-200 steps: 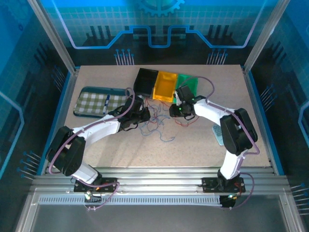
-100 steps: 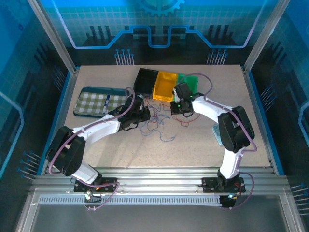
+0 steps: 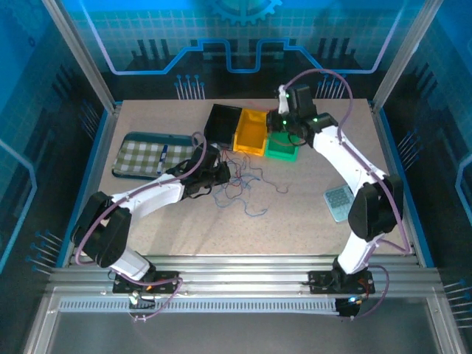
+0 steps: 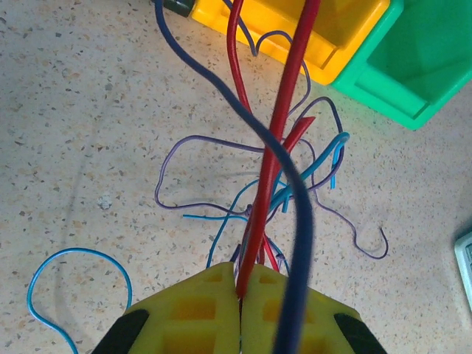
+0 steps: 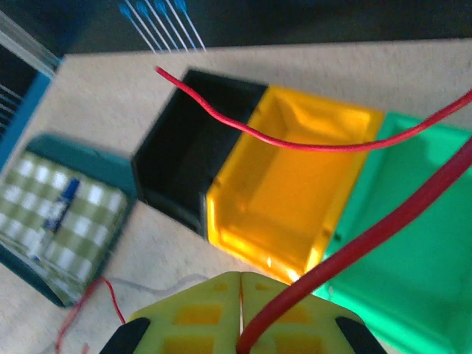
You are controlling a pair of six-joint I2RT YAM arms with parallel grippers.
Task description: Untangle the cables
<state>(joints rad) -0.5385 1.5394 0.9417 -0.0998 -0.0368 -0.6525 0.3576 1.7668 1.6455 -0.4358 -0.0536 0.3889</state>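
Ahead of left gripper (image 4: 241, 293): cables (image 4: 301, 214) | red strand (image 4: 285, 110) pinched in jaws

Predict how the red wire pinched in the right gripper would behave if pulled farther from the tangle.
Probably floppy: the red wire bends in a curve from the shut right gripper. Likely light but snag-prone: loops in the tangle cross and could drag along.
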